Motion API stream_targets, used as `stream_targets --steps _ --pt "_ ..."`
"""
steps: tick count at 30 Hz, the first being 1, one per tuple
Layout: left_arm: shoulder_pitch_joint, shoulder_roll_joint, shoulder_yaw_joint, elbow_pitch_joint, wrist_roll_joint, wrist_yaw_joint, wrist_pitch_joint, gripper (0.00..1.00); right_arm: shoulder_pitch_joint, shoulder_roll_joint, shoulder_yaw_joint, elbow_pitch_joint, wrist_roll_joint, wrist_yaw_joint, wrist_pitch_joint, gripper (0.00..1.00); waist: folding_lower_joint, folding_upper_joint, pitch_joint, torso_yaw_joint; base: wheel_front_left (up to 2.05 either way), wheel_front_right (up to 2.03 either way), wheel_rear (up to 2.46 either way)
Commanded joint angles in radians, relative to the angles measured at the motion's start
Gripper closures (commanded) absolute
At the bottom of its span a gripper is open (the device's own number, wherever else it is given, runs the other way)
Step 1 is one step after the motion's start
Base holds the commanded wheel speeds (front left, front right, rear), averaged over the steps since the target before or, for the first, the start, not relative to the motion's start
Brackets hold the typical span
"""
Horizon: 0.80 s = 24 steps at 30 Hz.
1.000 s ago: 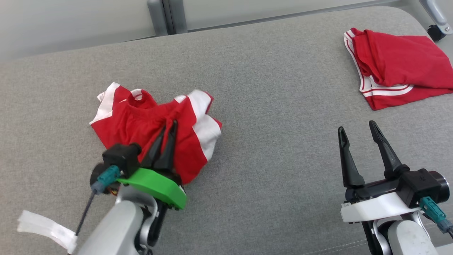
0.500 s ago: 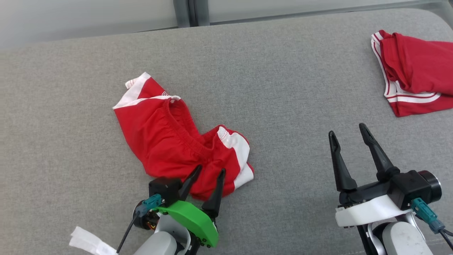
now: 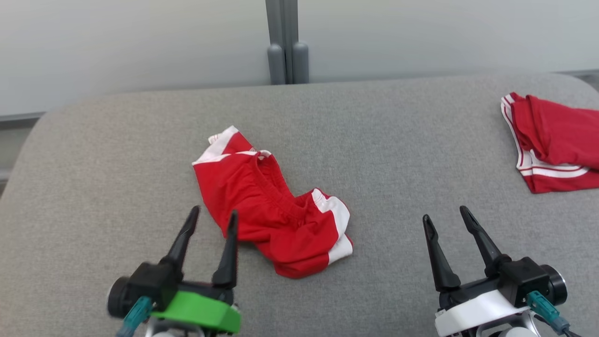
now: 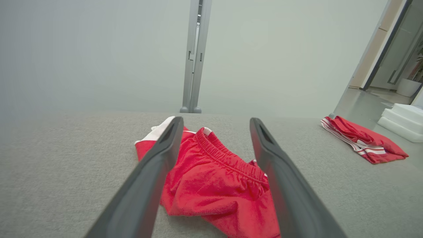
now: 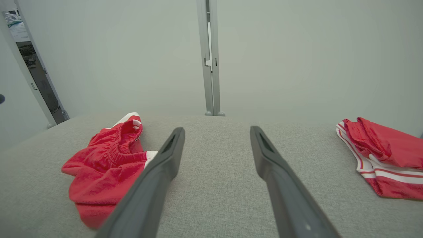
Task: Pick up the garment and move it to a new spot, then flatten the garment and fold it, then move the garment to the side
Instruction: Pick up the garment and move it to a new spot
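Just two garments (image 3: 271, 220) (image 3: 557, 135), two grippers (image 3: 214, 212) (image 3: 444, 213).

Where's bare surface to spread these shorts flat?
Widest bare stretch: grey surface between the crumpled shorts and the folded red garment, ahead of the right gripper. Also bare left of the shorts, beyond the left gripper. Crowded at the far right corner.

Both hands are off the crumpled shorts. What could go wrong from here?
The crumpled red shorts lie bunched and doubled over, so the left hand or right hand may pinch several layers, and flattening could fail. The folded red shorts at the right end of the grey surface look alike; moving the garment aside there could disturb them.
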Motion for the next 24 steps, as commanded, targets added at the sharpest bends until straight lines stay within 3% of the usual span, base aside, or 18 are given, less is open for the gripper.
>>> stream_targets --steps 1,8,13,18,24 --pt "0.045 -0.005 0.035 -0.017 0.038 -0.011 -0.002 0.00 0.014 0.003 0.003 0.004 -0.003 -0.002 0.000 0.00 0.0000 -0.0001 -0.056 0.028 0.00 0.00 0.00" --pt "0.208 -0.084 0.209 -0.083 0.179 -0.072 -0.003 0.00 0.057 0.016 0.020 -0.005 -0.012 -0.002 0.000 0.00 0.0000 -0.0001 -0.105 0.024 0.00 0.00 0.00" --pt "0.271 -0.114 0.259 -0.074 0.241 -0.121 -0.003 0.00 0.097 0.019 0.018 -0.008 -0.006 -0.002 0.000 0.00 0.0000 -0.0001 -0.133 0.026 0.00 0.00 0.00" --pt "0.293 -0.124 0.284 -0.061 0.255 -0.139 -0.003 0.00 0.121 0.018 0.013 -0.007 -0.005 -0.002 0.000 0.00 0.0000 -0.0001 -0.139 0.025 0.00 0.00 0.00" --pt "0.293 -0.124 0.274 -0.065 0.233 -0.129 -0.003 0.00 0.127 0.019 0.008 -0.001 -0.001 -0.002 0.000 0.00 0.0000 -0.0001 -0.139 0.021 0.00 0.00 0.00"
